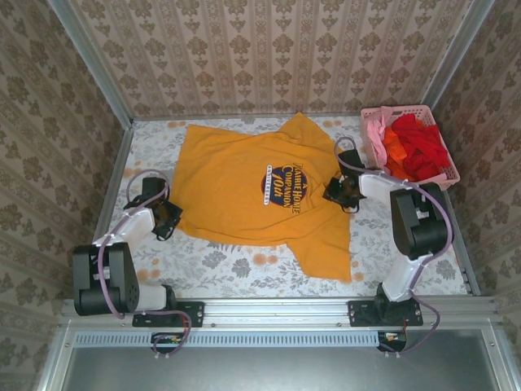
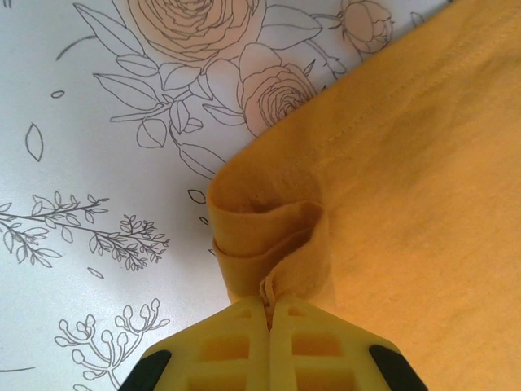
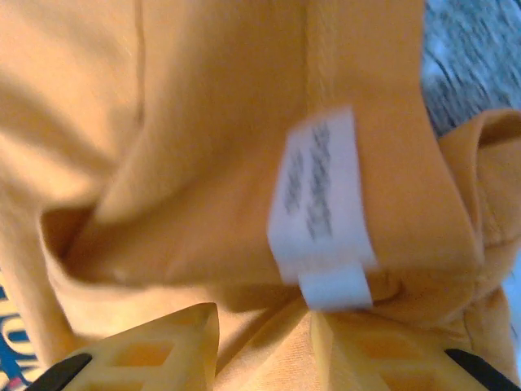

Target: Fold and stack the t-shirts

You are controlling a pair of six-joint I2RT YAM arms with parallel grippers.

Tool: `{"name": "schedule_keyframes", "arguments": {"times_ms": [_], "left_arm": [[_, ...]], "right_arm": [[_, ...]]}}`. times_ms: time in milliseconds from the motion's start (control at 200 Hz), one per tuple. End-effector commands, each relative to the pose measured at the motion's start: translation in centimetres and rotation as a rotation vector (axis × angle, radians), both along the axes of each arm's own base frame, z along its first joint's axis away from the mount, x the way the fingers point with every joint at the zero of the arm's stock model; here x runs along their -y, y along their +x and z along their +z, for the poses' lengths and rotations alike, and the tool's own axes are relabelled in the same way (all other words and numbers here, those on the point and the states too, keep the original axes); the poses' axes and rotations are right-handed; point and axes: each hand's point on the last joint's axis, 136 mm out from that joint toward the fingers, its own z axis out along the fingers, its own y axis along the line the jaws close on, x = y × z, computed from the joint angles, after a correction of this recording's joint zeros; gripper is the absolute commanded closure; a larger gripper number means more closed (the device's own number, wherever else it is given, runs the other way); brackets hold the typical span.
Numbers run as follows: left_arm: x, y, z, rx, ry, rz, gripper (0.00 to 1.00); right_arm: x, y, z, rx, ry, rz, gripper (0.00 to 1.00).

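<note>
shirt: orange-yellow t-shirt (image 1: 252, 191) flat mid-table | left gripper (image 2: 269, 305) pinches its hem (image 2: 260, 236) at 9 o'clock | right gripper (image 3: 264, 318) spread over collar (image 3: 366, 65) at 3 o'clock | risk, I judge: a one-sided pull drags the shirt, bunching it.

Obstacles I count: orange-yellow t-shirt (image 1: 244, 187) spread across mid-counter (image 1: 203, 265); pink basket (image 1: 444, 142) in the far right corner. Free: bare front strip, left margin.

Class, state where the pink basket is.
Top external view: the pink basket sits in the far right corner of the table, right of the orange-yellow t-shirt.
</note>
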Motion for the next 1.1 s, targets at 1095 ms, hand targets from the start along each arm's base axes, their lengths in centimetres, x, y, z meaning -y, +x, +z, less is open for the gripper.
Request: {"name": "schedule_keyframes", "arguments": {"times_ms": [1095], "left_arm": [[0.9, 1.4, 1.6, 0.055, -0.039, -0.025, 1.00]], "right_arm": [[1.6, -16.6, 0.4, -0.034, 0.093, -0.150, 0.63]]}}
